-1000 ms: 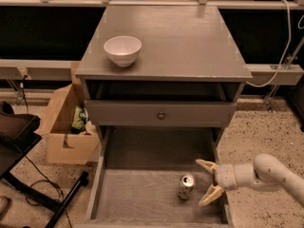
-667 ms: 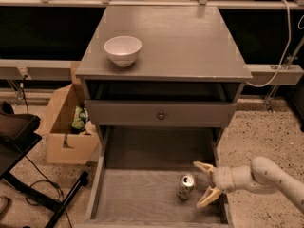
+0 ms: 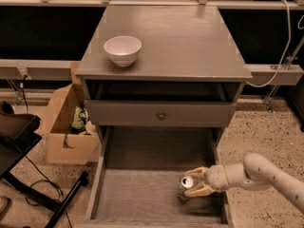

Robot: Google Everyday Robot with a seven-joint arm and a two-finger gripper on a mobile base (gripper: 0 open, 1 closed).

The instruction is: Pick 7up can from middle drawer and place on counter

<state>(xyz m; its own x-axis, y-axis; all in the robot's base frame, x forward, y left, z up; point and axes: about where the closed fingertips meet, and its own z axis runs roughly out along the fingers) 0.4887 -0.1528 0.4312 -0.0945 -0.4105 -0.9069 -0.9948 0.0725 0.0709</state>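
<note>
No lettering can be read anywhere: the 7up can (image 3: 185, 182) shows no legible brand (only its silver top). The gripper (image 3: 189, 185) sits at the can in the middle drawer (image 3: 137, 194), fingers spread.

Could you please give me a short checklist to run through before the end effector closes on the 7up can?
1. 7up can stands upright on the middle drawer floor: ok.
2. End effector is at can height, one finger on each side: ok.
3. Fingers open wide enough: ok.
4. Fingers already touching the can: cannot tell.
5. Counter has bare space beside the white bowl: ok.
</note>
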